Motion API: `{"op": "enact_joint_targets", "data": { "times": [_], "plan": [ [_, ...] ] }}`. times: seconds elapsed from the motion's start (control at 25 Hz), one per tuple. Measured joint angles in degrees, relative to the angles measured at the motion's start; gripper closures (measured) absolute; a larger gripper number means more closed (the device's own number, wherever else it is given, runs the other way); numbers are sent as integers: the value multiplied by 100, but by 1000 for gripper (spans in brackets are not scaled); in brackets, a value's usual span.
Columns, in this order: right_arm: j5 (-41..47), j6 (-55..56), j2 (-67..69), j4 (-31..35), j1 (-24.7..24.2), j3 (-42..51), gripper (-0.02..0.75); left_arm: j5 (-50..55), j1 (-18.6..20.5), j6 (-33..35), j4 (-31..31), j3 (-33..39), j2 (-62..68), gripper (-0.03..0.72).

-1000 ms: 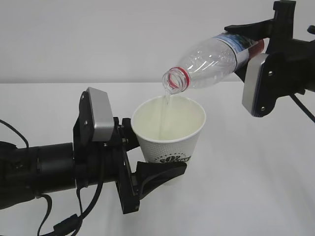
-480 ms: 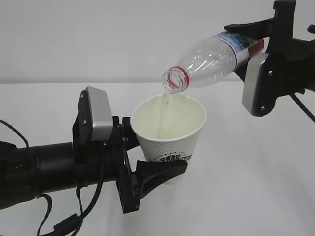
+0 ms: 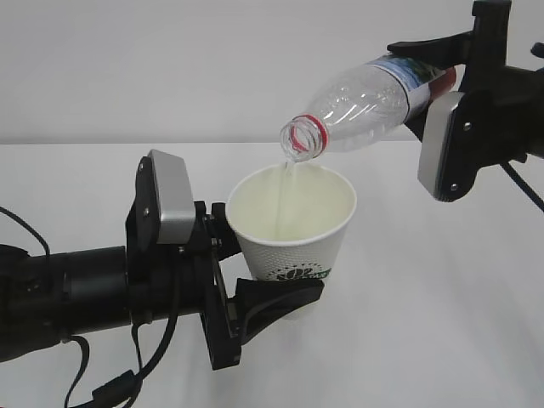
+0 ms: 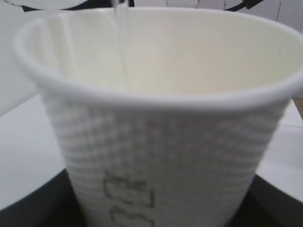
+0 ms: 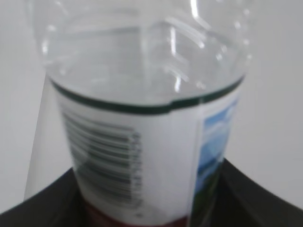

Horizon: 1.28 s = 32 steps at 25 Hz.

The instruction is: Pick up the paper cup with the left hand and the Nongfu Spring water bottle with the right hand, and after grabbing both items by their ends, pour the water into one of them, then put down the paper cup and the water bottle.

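Above the white table (image 3: 442, 280), the tilted Nongfu Spring water bottle (image 3: 365, 100) overhangs the paper cup (image 3: 293, 225).

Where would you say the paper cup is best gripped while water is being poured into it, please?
Low on its tapered wall, from the side, as the left gripper holds the paper cup: that keeps the open rim clear for the water falling from the bottle.

From the exterior view we look slightly down across the table, close to both arms. Our left wrist camera sits just behind the left hand (image 3: 255, 276), pressed near the paper cup (image 4: 161, 118). Our right wrist camera looks along the Nongfu Spring water bottle (image 5: 142, 118). The exterior view shares both.
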Motion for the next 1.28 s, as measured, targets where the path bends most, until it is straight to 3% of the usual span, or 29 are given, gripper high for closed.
{"op": "enact_joint_targets", "data": {
  "times": [1.28],
  "plan": [
    [-32,-12,0,0,0,0,290,0,0,4,-12,0,2,156]
  ]
}}
